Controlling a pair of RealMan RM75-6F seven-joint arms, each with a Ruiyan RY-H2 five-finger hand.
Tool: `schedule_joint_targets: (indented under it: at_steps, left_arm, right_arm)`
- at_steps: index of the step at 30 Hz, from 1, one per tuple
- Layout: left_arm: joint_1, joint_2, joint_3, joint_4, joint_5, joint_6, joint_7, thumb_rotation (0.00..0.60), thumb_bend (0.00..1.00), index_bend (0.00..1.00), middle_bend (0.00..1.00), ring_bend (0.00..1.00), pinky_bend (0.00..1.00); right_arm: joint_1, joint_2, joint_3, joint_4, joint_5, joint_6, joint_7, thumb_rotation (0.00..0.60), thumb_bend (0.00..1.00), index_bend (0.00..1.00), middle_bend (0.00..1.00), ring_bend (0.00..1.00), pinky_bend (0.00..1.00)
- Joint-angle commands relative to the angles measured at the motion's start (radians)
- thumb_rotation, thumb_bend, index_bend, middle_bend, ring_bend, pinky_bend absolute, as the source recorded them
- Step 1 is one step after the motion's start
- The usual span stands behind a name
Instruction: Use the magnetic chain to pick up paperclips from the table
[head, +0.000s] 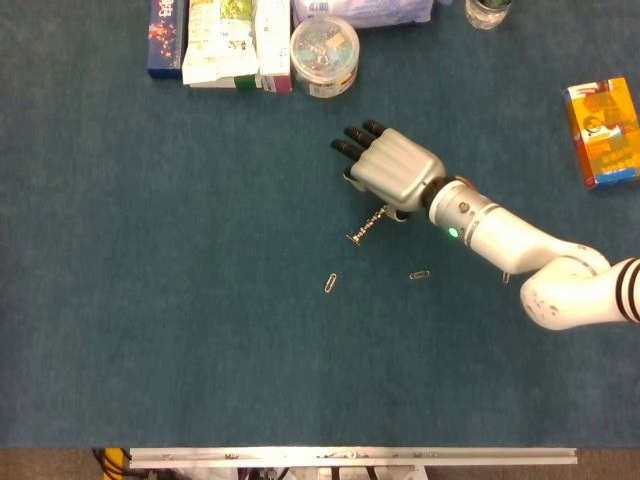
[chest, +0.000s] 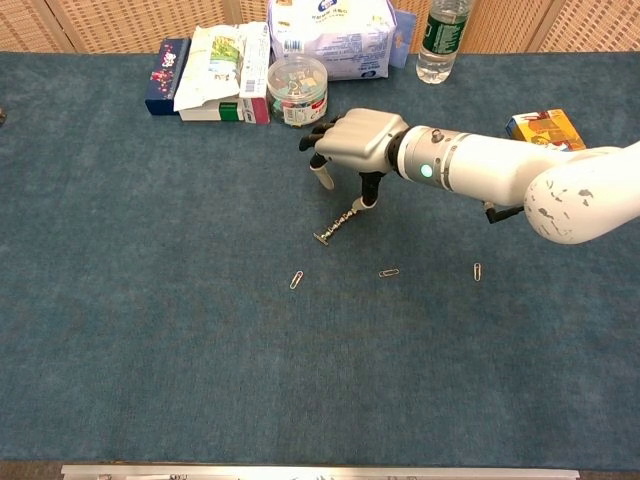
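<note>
Magnetic chain (chest: 337, 225) lies flat on the blue table (chest: 150, 320), its upper end right under your right hand (chest: 352, 146); the fingers are spread and hold nothing, one tip reaching down to about that end, though contact is unclear. Close thumb and finger on that top link only; lift straight so it hangs free; then carry the dangling end to the nearest paperclip (chest: 297, 280), just below-left.

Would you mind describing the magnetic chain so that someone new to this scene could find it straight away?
Start at the right hand, the only hand over the blue table. Directly below its fingers lies the magnetic chain, a short silvery beaded strand running diagonally and ending in a small crossbar. The three paperclips nearer the camera are single flat wire loops; the chain is longer and knobbly.
</note>
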Motion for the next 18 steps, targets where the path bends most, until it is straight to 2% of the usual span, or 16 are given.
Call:
schedule_joint_targets:
  at_steps: [1,18]
  left_arm:
    - [-0.001,0.003,-0.001,-0.004,0.000,0.000,0.001,0.600,0.33,0.56,0.26,0.01,0.00]
    - [-0.001,0.008,-0.002,-0.012,-0.006,-0.005,0.005,0.600,0.33,0.57,0.26,0.01,0.00]
  right_arm:
    - [0.002,0.007,-0.010,-0.010,0.007,0.001,-0.016,0.600,0.19,0.45,0.09,0.00,0.11]
    - [0.006,-0.006,-0.046,-0.004,0.042,0.003,-0.069,0.600,0.24,0.47,0.09,0.00,0.11]
